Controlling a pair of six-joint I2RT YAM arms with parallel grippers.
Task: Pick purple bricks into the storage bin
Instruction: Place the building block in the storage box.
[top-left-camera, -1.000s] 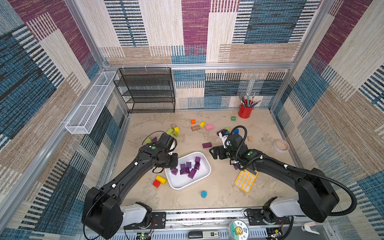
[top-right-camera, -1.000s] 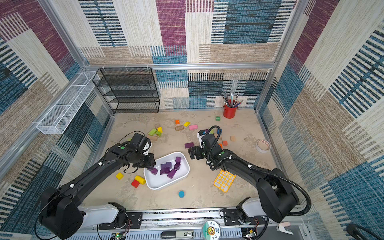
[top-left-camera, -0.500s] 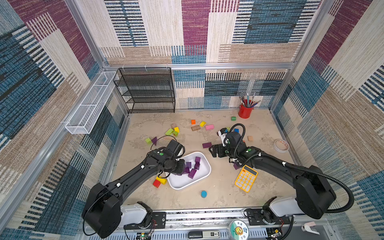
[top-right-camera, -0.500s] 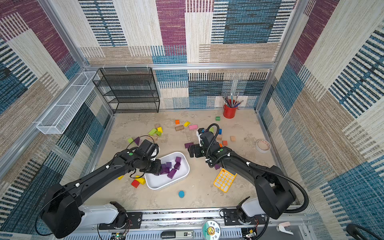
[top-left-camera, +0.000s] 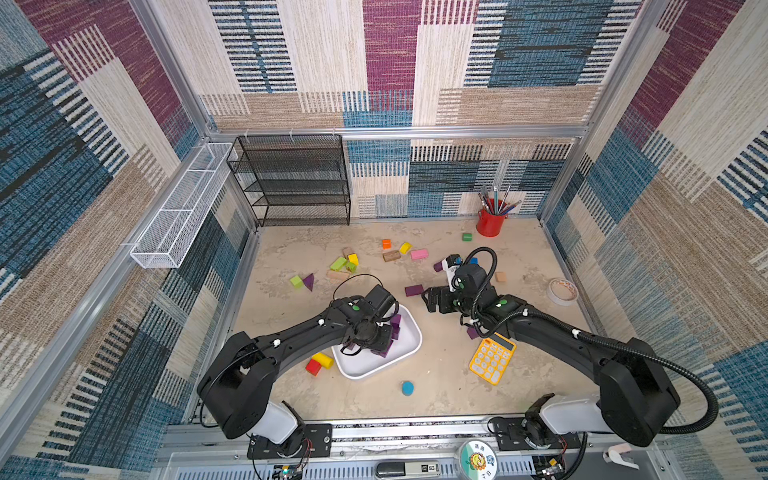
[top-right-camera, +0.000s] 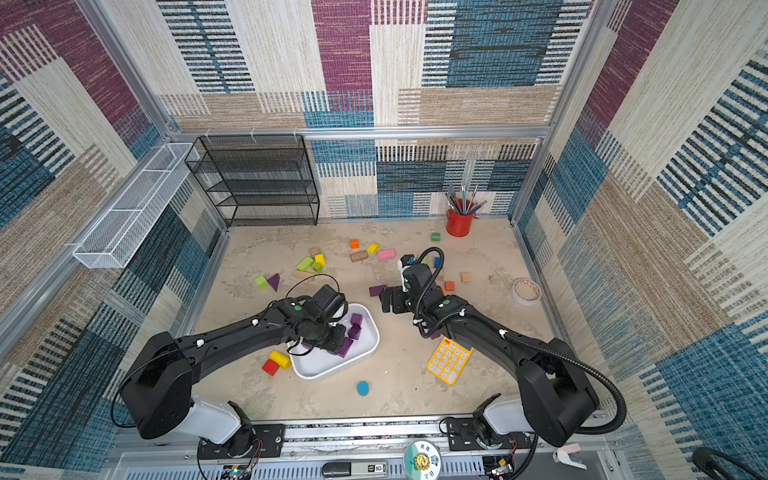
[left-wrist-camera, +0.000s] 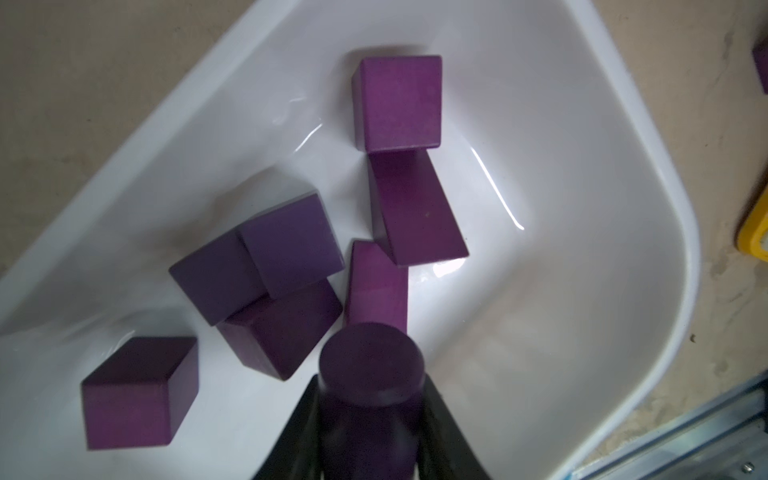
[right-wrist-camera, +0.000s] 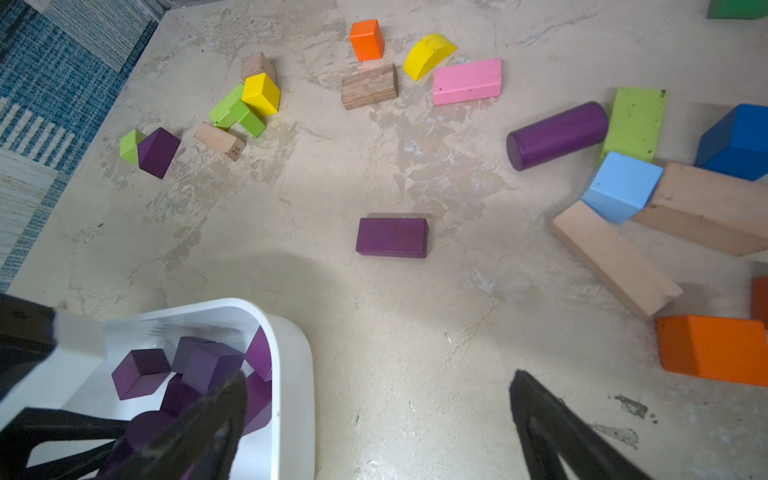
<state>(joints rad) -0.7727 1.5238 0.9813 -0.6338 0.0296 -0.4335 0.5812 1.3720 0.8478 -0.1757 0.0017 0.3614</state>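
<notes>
The left gripper (left-wrist-camera: 370, 399), clamped on a dark purple matte cylinder (left-wrist-camera: 370, 357), hangs over the white glossy storage bin (left-wrist-camera: 623, 208). The right gripper (right-wrist-camera: 378, 378), jaws apart, has the flat purple oblong brick (right-wrist-camera: 392, 237) just far-left of it, lying lengthwise left-right.

Walls (top-left-camera: 390, 62) clad in woven patchwork panels, blue, beige and plum; aluminium frame (top-left-camera: 457, 131) at the joints. Counter (top-left-camera: 291, 253) beige, mottled, scuffed; black mesh shelf rack (top-left-camera: 295, 183) against the rear wall; white wire basket (top-left-camera: 178, 212) hung on a side wall.
</notes>
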